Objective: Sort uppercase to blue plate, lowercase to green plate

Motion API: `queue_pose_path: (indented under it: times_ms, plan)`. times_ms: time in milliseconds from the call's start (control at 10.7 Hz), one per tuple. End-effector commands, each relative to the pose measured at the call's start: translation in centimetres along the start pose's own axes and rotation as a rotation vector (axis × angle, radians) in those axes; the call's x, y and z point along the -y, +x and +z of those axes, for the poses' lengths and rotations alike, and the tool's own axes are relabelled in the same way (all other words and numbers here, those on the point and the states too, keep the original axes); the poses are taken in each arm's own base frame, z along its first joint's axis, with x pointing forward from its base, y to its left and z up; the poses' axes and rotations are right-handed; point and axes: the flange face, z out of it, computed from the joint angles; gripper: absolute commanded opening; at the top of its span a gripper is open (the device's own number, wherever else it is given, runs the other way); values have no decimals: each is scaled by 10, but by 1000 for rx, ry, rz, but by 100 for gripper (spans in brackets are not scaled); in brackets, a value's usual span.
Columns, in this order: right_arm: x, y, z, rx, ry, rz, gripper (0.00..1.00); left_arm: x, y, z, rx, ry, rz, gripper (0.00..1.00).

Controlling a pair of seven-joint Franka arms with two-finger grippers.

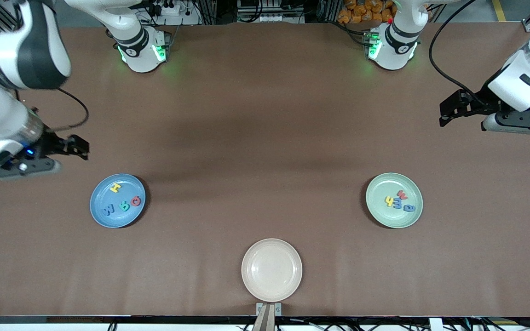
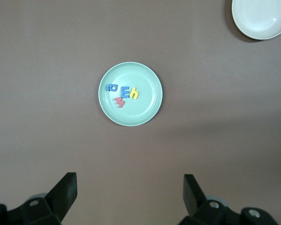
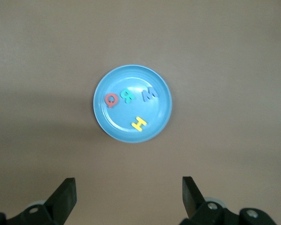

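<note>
The blue plate (image 1: 100,193) holds the uppercase letters: yellow H (image 1: 115,187), blue M (image 1: 108,210), teal R (image 1: 124,206) and red Q (image 1: 135,201). The green plate (image 1: 380,191) holds the lowercase letters: red w (image 1: 402,194), yellow h (image 1: 389,201), blue m (image 1: 398,203) and blue g (image 1: 410,208). My right gripper (image 1: 81,148) is open and empty, raised over bare table at the right arm's end; its wrist view shows the blue plate (image 3: 113,121). My left gripper (image 1: 445,114) is open and empty, raised over bare table at the left arm's end; its wrist view shows the green plate (image 2: 131,116).
A cream plate (image 1: 272,250) sits empty at the middle of the table near the front edge, and shows in the left wrist view (image 2: 262,16). The brown table top (image 1: 265,138) lies bare between the plates and the arm bases.
</note>
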Motion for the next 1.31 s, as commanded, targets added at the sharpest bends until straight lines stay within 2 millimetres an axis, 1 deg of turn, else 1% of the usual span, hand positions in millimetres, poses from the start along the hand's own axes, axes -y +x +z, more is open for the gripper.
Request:
queue_pose_path:
  times_ms: [0, 94, 188, 282, 375, 563, 751, 845, 1032, 1220]
  plan:
    - [-20, -27, -46, 9, 13, 41, 100, 2, -2, -4, -11, -13, -2, 100]
    - [-31, -34, -71, 0, 88, 74, 100, 3, -1, -4, -13, -12, -2, 100]
    - [-42, -40, -92, 0, 126, 77, 100, 5, -1, -5, -14, -12, -5, 100]
    - [-43, -44, -105, -4, 128, 78, 100, 6, -1, -5, -14, -10, -6, 100]
    - [-47, -47, -111, 0, 131, 83, 100, 6, -1, -5, -14, -9, -8, 100]
    - [-53, -49, -116, -9, 147, 92, 100, 7, 0, -3, -11, -9, -11, 100]
    - [-54, -49, -137, -56, 125, 70, 100, 7, 1, -2, -10, -11, -11, 100]
    - [-53, -48, -142, -70, 117, 71, 100, 7, 1, -3, -11, -11, -11, 100]
    - [-58, -48, -144, -84, 110, 79, 100, 7, 0, -3, -13, -11, -10, 100]
    - [-57, -47, -143, -81, 110, 77, 100, 8, 0, -3, -13, -11, -11, 100]
